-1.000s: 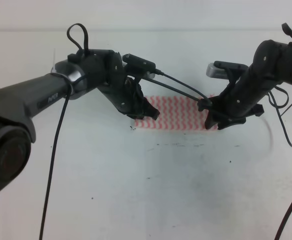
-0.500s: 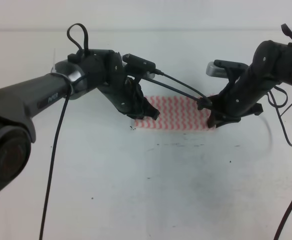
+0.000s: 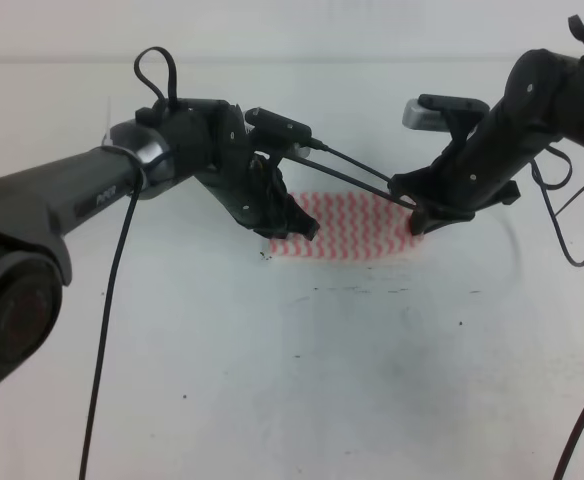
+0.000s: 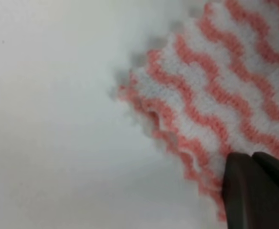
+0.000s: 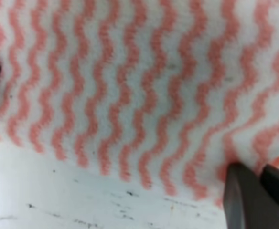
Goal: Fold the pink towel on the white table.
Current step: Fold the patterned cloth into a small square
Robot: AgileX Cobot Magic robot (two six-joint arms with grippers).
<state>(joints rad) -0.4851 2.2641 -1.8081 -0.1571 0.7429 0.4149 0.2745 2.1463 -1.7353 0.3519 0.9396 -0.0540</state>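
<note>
On white table, we see right gripper risen and shifted inward, clamped on pink towel corner; left gripper unmoved, pinching opposite edge. Fold likely starting.

Left arm: faint white lettering (too blurred to read).

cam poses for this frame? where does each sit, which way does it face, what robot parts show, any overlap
Exterior high: above and in front, looking down at the white table; shows both arms, left tool, right tool at the pink towel.
Left wrist: on the left arm, close above the towel's corner; fingertips at lower right.
Right wrist: on the right arm, facing the towel's edge; fingertips at lower right.
Shared: towel and table in all.
</note>
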